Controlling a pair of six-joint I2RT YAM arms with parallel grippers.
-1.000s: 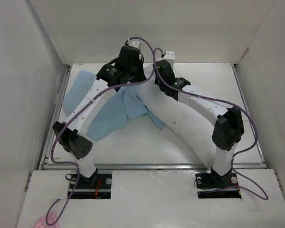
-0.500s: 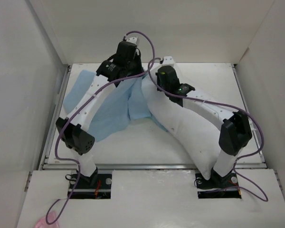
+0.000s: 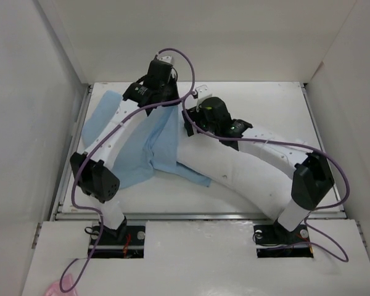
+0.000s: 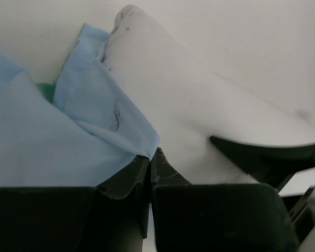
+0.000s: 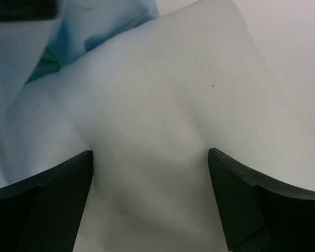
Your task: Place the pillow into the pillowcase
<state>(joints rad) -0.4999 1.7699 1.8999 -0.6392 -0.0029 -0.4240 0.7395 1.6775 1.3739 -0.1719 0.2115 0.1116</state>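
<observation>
The light blue pillowcase (image 3: 149,145) lies crumpled across the left half of the table. My left gripper (image 3: 168,100) is shut on its raised edge at the back, and the blue cloth (image 4: 68,142) is pinched between the fingertips of that gripper (image 4: 151,153). The long white pillow (image 3: 250,176) runs from the near right up to the pillowcase, with its far end (image 4: 168,100) lying against the blue fabric. My right gripper (image 3: 192,126) stands open over that end. Its fingers (image 5: 68,178) straddle the bulging pillow surface (image 5: 163,94) without pinching it.
White walls close in the table on the left, back and right. A metal rail (image 3: 197,215) marks the near table edge. A small pink scrap (image 3: 55,288) lies off the table at the near left. Purple cables (image 3: 191,58) loop above both wrists.
My right gripper has opened and let go of the pillow, whose far end has sunk and shifted left. My left gripper still holds the pillowcase edge and has lowered it slightly.
</observation>
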